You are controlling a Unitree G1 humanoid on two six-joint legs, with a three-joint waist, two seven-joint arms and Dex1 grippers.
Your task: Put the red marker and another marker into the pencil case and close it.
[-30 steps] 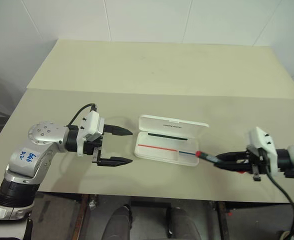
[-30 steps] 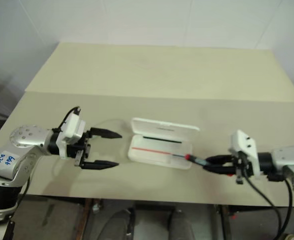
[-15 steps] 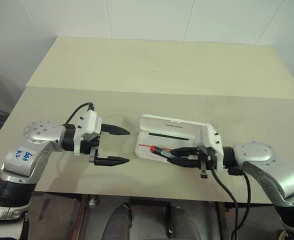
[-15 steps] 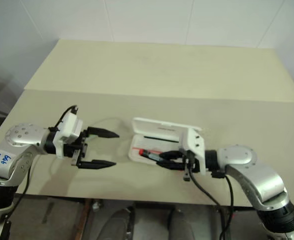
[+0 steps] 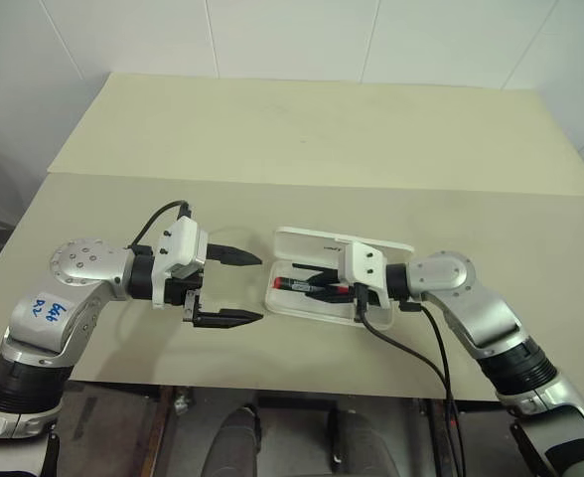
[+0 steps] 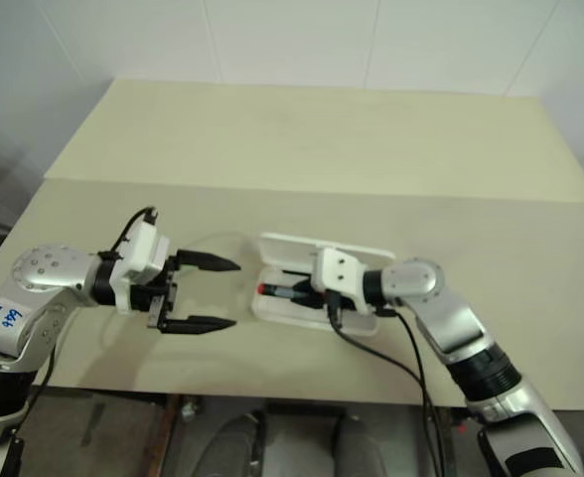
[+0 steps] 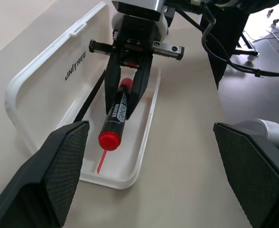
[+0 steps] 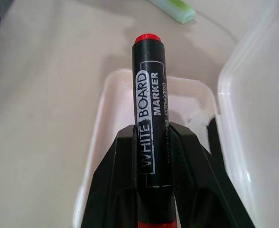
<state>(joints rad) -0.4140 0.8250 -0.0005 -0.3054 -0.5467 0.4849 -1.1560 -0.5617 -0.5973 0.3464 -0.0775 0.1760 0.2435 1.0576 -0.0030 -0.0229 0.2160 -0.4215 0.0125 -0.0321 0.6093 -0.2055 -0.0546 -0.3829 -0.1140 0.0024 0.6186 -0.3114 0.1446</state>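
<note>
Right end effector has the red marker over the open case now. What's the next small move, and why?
Probably lower it a touch and release. The right end effector is shut on the red marker, which lies lengthwise above the tray of the open pencil case, inside its rim. The left end effector waits open beside it.

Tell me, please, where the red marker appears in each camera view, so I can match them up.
Left eye view: red marker, centre, over the tray of the open pencil case, held by the right gripper.
Right eye view: centre, over the same tray.
Left wrist view: centre-left, red end toward the camera.
Right wrist view: centre, clamped between the black fingers.
Shared landmark: the white pencil case.
</note>
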